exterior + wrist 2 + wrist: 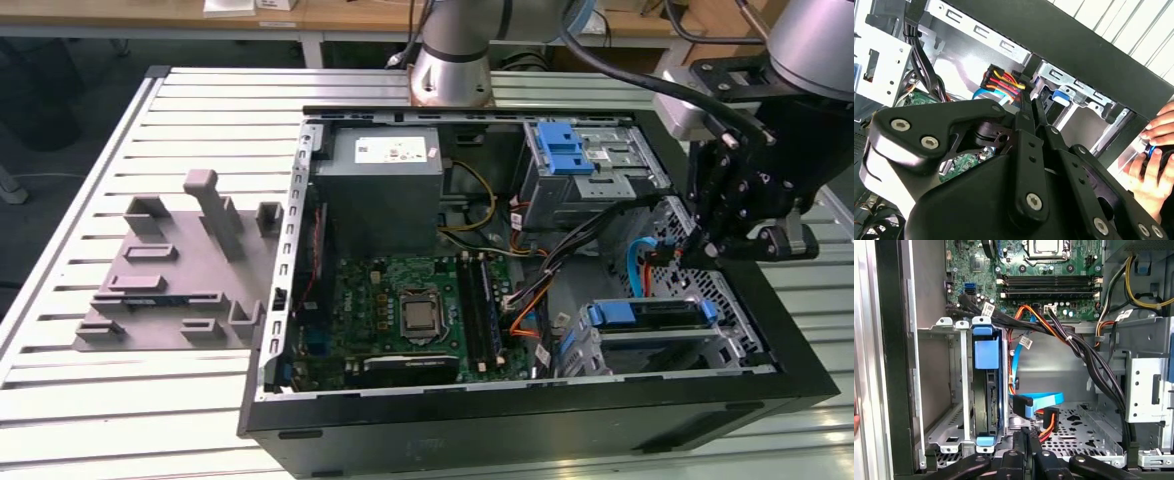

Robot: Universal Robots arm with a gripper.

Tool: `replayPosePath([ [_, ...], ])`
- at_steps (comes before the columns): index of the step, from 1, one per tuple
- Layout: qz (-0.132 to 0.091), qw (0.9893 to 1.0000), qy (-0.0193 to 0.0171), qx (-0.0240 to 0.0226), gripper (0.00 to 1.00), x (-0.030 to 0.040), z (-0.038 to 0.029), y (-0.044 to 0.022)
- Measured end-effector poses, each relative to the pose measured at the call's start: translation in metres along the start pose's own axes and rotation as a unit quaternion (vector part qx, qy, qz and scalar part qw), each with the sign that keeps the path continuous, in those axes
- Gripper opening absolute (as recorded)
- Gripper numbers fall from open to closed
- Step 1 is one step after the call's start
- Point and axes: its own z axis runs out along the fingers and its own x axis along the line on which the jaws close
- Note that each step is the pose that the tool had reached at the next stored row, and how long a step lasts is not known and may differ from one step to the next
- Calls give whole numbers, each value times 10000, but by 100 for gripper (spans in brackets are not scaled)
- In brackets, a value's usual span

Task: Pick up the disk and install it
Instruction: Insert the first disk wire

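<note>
The disk (988, 396) stands on edge in its blue carrier frame inside the metal drive cage (949, 380) at the case's front corner. In the exterior view the disk (650, 315) sits low on the right of the open case. My gripper (697, 250) hangs above the case's perforated floor, apart from the disk and a short way beside the cage. Its black fingertips (1018, 439) are pressed close together with nothing between them. From behind, in the second wrist view, the gripper (1026, 107) points toward the cage and the cable bundle.
Black, orange and blue cables (1054, 340) run across the case beside the cage. A blue latch piece (571, 150) tops the rear drive bay. A grey slotted stand (174, 270) lies on the table at the exterior view's left. A person's hand (1154, 160) rests outside the case wall.
</note>
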Motion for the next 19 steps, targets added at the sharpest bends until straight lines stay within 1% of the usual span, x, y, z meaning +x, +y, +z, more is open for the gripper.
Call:
replayPosePath([
  [3, 0, 10000, 2, 10, 18, -3, -18, 24],
  [5, -1, 10000, 4, 11, 18, -12, -18, 26],
  [7, -2, 10000, 15, 11, 18, -23, -18, 27],
  [10, -1, 10000, 17, 11, 20, -33, -13, 28],
  [11, -2, 10000, 17, 11, 26, -38, -10, 28],
  [15, -2, 10000, 19, 11, 26, -52, 16, 31],
  [19, -3, 10000, 32, 12, 26, -54, 42, 34],
])
